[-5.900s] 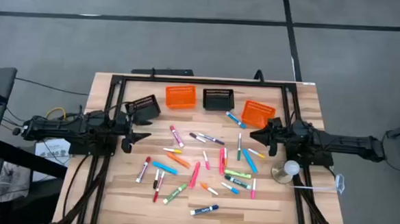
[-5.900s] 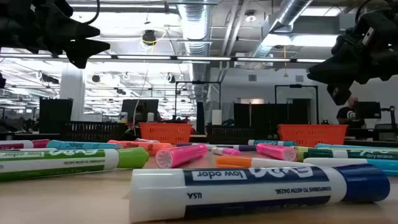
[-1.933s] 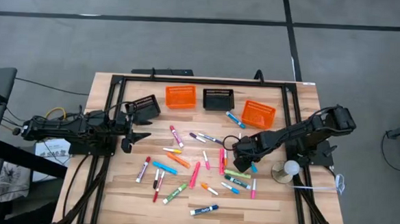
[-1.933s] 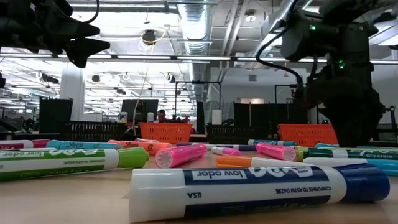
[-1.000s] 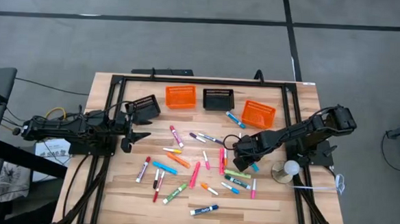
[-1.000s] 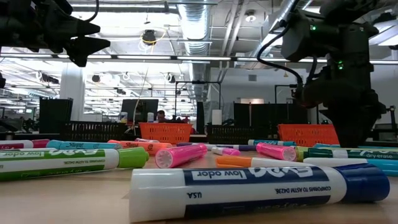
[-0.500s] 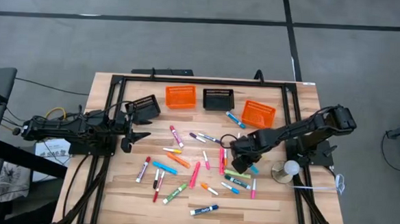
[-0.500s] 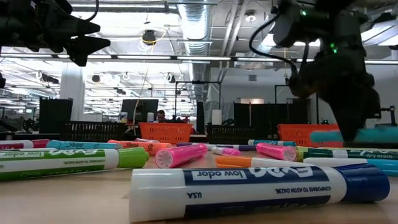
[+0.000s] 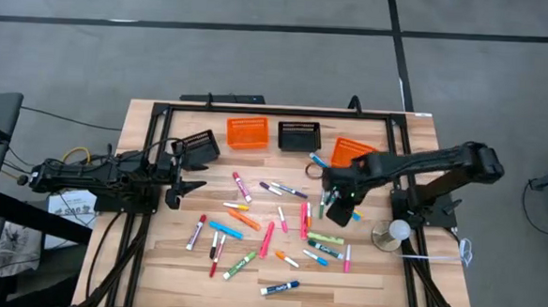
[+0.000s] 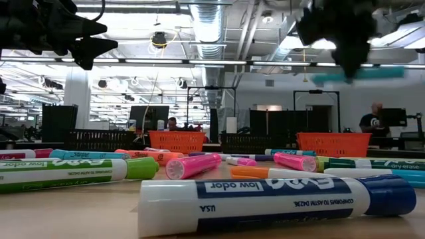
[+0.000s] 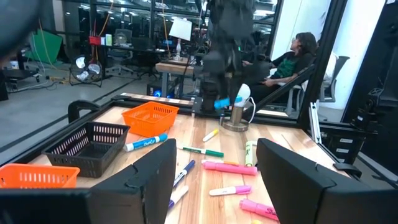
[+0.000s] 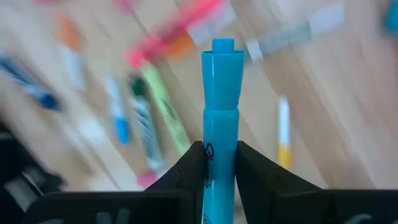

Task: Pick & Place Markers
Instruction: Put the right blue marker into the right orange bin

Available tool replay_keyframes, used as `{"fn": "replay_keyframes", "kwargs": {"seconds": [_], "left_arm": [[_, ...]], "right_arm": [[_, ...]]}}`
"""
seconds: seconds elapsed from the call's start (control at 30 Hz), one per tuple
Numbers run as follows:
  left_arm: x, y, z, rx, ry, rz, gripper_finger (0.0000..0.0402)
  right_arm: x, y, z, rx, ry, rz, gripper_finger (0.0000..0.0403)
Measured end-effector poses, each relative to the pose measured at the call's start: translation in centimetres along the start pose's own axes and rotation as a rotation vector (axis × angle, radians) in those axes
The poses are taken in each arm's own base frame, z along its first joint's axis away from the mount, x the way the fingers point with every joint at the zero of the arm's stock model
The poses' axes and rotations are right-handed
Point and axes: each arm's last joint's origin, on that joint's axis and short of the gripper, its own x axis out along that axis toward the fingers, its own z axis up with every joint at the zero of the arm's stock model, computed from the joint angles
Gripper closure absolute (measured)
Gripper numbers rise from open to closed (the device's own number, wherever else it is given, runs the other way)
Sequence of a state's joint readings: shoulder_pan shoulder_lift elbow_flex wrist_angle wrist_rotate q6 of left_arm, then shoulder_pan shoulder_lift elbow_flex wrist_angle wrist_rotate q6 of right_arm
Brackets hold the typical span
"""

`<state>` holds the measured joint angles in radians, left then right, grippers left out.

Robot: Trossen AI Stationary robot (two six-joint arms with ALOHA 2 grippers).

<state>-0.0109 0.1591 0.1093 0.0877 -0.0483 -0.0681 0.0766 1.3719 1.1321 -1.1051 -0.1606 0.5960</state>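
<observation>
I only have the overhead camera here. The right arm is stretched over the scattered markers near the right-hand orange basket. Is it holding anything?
Observer: Yes. The right wrist view shows the right hand shut on a slim light-blue marker, one end sticking out past the fingertips.
Operator: Is it off the table?
Observer: In the low view the marker hangs well above the wooden table, about level.
Operator: And the left hand?
Observer: The left wrist view shows the left hand open, with nothing between its fingers.
</observation>
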Motion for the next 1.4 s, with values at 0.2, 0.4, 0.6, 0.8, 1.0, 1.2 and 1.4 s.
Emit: {"fn": "replay_keyframes", "kwargs": {"seconds": [0.2,0.4,0.6,0.8,1.0,1.2,1.4], "left_arm": [[0.0,0.0,0.0,0.000,-0.004,0.000,0.0179],[0.0,0.0,0.1,0.000,-0.010,0.000,0.0179],[0.0,0.0,0.1,-0.001,-0.011,-0.001,0.0179],[0.0,0.0,0.2,-0.001,-0.019,-0.001,0.0179],[0.0,0.0,0.2,-0.001,-0.024,-0.002,0.0179],[0.0,0.0,0.3,-0.001,-0.026,-0.001,0.0179],[0.0,0.0,0.3,-0.001,-0.027,-0.001,0.0179]], "right_arm": [[-4.9,0.0,0.4,-0.133,-0.342,0.272,0.0341],[-8.9,0.8,0.4,-0.339,-0.640,0.508,0.0341],[-11.3,2.0,0.7,-0.578,-0.824,0.712,0.0341],[-11.9,2.3,0.8,-0.632,-0.859,0.778,0.0341],[-11.8,2.3,0.8,-0.629,-0.859,0.774,0.0341],[-10.9,1.3,1.0,-0.514,-0.818,0.627,0.0341],[-9.2,-1.3,1.0,-0.322,-0.731,0.297,0.0341]]}}
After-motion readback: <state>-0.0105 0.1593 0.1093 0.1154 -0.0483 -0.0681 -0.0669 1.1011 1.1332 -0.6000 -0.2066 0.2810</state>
